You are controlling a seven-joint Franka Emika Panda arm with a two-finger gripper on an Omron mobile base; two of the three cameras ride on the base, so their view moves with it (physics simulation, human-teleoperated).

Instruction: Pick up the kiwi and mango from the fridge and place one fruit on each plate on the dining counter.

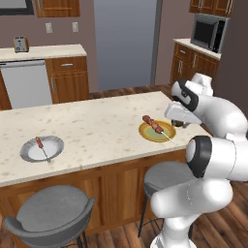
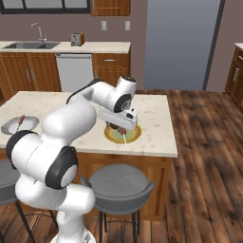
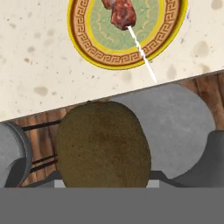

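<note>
- Hand view has the kiwi (image 3: 103,146) right up front, clamped in my gripper (image 3: 103,181), with the yellow plate (image 3: 127,54) past it on the counter (image 3: 39,65).
- That plate carries a meat skewer (image 3: 121,14), its stick poking over the rim.
- Left base view puts the gripper (image 1: 180,122) at the yellow plate's (image 1: 156,131) right edge; the grey plate (image 1: 42,148) sits well apart.
- Stools (image 1: 51,213) tucked below.

A white robot arm with dark joints rises from its base, bends at the elbow and reaches forward, wrist angled downward. Its gripper (image 1: 179,123) points down, jaws closed around a brown kiwi (image 3: 103,144) that sits between them, bulging past the fingertips.
</note>
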